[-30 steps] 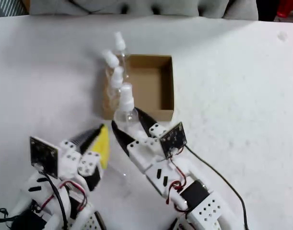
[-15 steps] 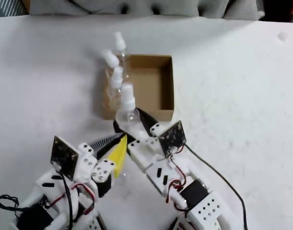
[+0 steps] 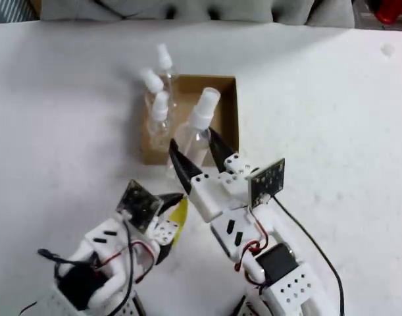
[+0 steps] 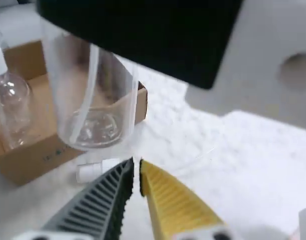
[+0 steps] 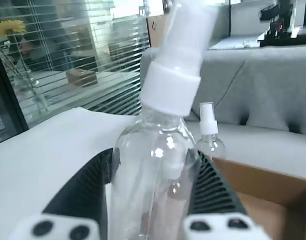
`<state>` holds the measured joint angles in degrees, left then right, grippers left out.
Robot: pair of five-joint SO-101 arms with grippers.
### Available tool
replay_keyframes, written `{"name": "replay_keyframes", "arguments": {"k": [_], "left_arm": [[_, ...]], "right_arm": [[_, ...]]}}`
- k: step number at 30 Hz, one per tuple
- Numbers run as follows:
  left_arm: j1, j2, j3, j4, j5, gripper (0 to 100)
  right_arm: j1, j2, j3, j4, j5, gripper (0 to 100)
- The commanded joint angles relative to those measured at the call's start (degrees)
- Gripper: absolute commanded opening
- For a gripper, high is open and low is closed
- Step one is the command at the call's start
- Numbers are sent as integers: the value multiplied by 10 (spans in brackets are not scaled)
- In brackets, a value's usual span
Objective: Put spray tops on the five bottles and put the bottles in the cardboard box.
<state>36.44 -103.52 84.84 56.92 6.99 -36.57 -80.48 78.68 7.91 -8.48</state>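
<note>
Right gripper [image 3: 194, 141] has its dark fingers clamped on either side of the bottle [image 5: 155, 170]. It's a clear, round-shouldered one with a white spray top [image 5: 179, 70] fitted and a thin dip tube showing inside, held tilted with its base over the near edge of the cardboard box [image 3: 226, 105] and its top leaning in over the opening. Three more capped bottles [image 3: 158, 108] cluster at one side of the box, and the left gripper [image 4: 136, 171] sits low over the table [image 3: 332, 105] just in front of it, grey and yellow fingers almost touching at the tips, gripping nothing, a small white piece [image 4: 95, 171] lying close by.
</note>
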Motion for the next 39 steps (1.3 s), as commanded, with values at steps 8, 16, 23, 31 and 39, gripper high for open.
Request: {"name": "replay_keyframes", "arguments": {"k": [8, 16, 23, 31, 39], "left_arm": [[6, -14, 25, -108, -2, 20], [-16, -14, 47, -156, -2, 20], [-58, -14, 90, -243, -1, 20], [-56, -14, 92, -243, -1, 20], [-59, -14, 94, -241, -1, 20]], "right_arm": [[14, -3, -28, 2, -4, 15], [15, -7, -33, 25, -4, 15], [15, -3, -45, 40, -5, 15], [14, -3, -45, 38, -5, 15], [13, -6, -43, 55, -6, 15]]}}
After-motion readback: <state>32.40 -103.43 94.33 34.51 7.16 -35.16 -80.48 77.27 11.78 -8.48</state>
